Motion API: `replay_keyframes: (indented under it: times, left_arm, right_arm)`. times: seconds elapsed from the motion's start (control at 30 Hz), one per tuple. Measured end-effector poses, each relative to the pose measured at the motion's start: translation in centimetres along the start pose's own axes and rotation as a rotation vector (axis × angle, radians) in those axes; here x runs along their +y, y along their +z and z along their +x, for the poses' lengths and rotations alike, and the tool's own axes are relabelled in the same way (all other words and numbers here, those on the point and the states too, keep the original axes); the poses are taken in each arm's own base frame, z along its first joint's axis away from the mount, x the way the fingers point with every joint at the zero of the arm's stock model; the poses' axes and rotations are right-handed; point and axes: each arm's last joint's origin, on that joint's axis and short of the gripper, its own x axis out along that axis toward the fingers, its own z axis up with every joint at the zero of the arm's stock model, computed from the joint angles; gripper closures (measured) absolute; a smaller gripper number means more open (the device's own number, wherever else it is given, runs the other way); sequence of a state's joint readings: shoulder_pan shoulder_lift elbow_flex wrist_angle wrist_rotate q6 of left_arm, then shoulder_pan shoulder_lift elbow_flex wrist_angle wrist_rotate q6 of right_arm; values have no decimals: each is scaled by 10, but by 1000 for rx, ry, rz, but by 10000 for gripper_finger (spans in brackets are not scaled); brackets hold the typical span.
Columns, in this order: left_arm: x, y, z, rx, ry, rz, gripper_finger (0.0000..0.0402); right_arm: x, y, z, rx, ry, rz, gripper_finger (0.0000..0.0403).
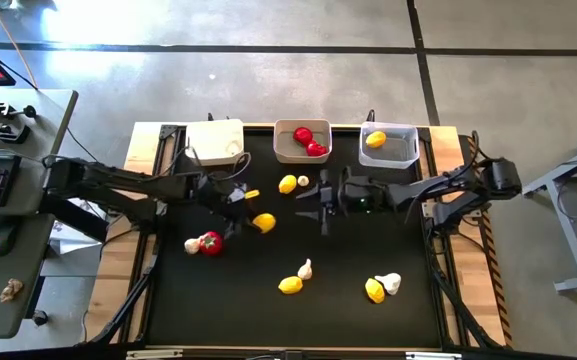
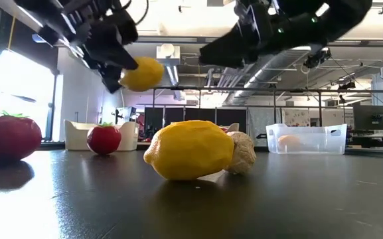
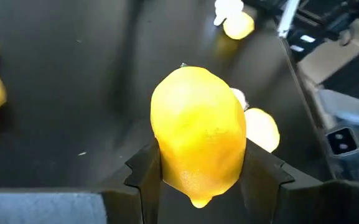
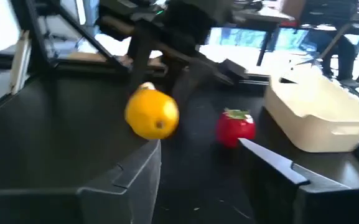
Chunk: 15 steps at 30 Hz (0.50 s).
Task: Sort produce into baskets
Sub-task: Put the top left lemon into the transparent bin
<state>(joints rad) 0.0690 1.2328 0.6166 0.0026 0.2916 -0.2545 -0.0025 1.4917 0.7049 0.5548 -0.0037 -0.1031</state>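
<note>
White basket [image 1: 215, 140]: far edge of the table on my left-arm side; I cannot see anything inside it from above.
Middle basket [image 1: 302, 141]: greyish-white, holding two red tomatoes [image 1: 309, 141], one beside the other.
Clear basket [image 1: 389, 143]: far edge on my right-arm side, one lemon [image 1: 375, 139] lying in it; in the low view that lemon shows through the translucent wall.
My left gripper [image 1: 251, 215]: lifted above the mat, my fingers [image 3: 143, 177] clamped on a yellow lemon [image 3: 198, 134], which sticks out past the fingertips.
My right gripper [image 1: 313, 203]: over the middle of the mat with my fingers [image 4: 272, 163] spread apart and nothing between them; it points across at the left arm.
Loose lemon by the baskets [image 1: 287, 183]: on the mat just in front of the middle basket, with a garlic bulb [image 1: 304, 180] right beside it.
Tomato on the mat [image 1: 210, 242]: on my left side, touching a white garlic piece [image 1: 192, 245].
Near pair, centre [image 1: 290, 285]: a lemon with a garlic bulb [image 1: 305, 268] just beside it.
Near pair, right [image 1: 375, 290]: a lemon touching a garlic bulb [image 1: 390, 283].
</note>
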Motion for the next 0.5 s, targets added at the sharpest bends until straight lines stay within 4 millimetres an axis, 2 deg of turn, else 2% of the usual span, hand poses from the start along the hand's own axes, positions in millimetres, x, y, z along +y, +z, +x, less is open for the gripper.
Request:
replay_keyframes:
  times: [0.2,0.5]
  left_arm:
    - [11,7,17,-44,-166,-10,259]
    - [12,8,21,-54,-240,-2,259]
  right_arm:
    - [12,10,20,85,48,-17,173]
    - [26,22,42,118,130,-21,122]
